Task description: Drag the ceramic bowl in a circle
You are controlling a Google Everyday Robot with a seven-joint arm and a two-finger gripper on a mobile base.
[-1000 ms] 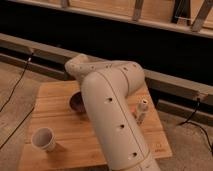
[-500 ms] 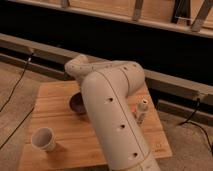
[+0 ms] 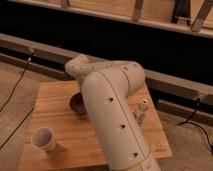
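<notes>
The ceramic bowl (image 3: 77, 104) is a small dark purple-brown bowl on the wooden table (image 3: 55, 95), left of centre. Only its left part shows, because my thick white arm (image 3: 112, 115) covers the rest. The arm bends from the lower right up over the table and reaches down at the bowl. My gripper is hidden behind the arm, somewhere at the bowl's right side. It is shut, and I cannot see whether it touches or holds the bowl.
A white cup (image 3: 43, 139) stands near the table's front left corner. A small pale bottle (image 3: 142, 111) stands upright at the right side. Black cables (image 3: 15, 90) trail over the floor on the left, and a dark wall with a ledge runs behind.
</notes>
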